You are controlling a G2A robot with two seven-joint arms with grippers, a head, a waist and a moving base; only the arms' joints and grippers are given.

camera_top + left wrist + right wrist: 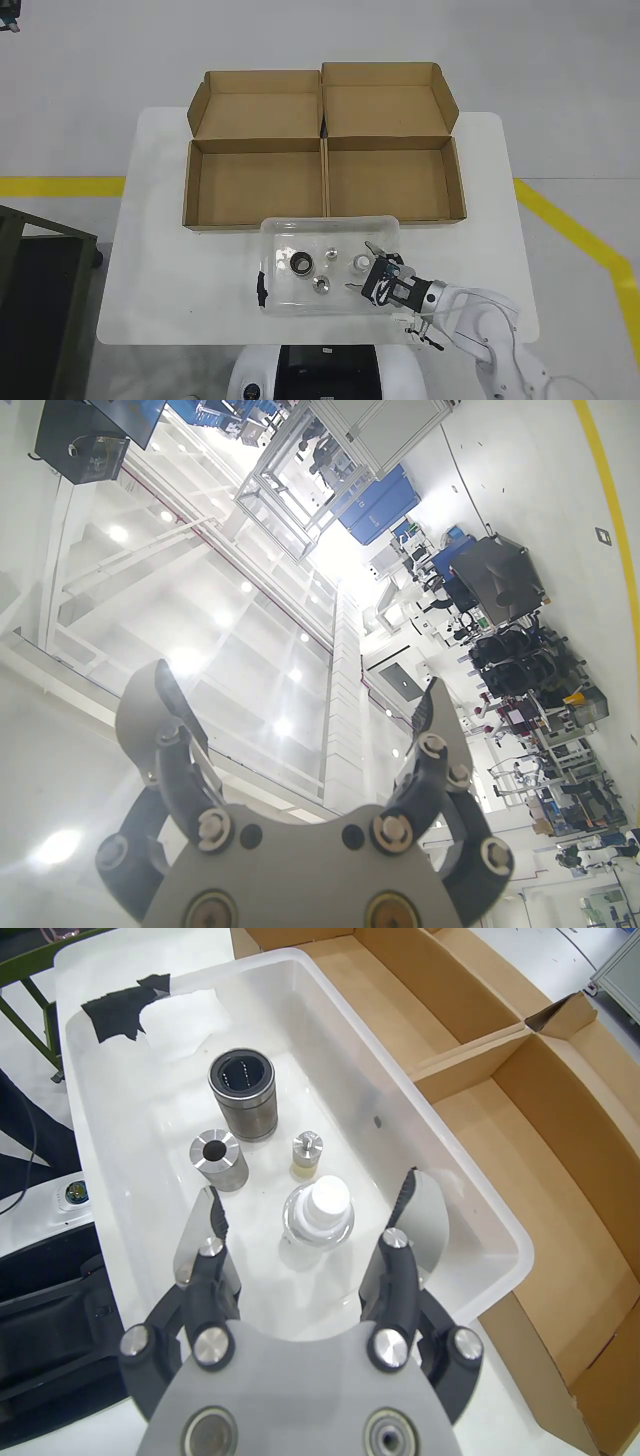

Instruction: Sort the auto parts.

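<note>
A clear plastic bin (330,221) (475,1163) on the white table holds several parts. These are a dark linear bearing (242,1093) (301,263), a slotted steel cylinder (218,1165) (321,285), a small cylinder with a stud (306,1153) (331,254) and a white capped part (320,1215) (359,262). My right gripper (311,1183) (365,268) hangs open over the bin's right end, its fingers either side of the white capped part and holding nothing. My left gripper (298,685) is open and empty, pointing up at the ceiling.
Two open cardboard boxes stand side by side behind the bin, the left box (255,185) and the right box (390,185) (530,1138), both bare inside. Black tape (125,1010) sticks to the bin's left end. A dark cart (40,300) stands left of the table (160,250).
</note>
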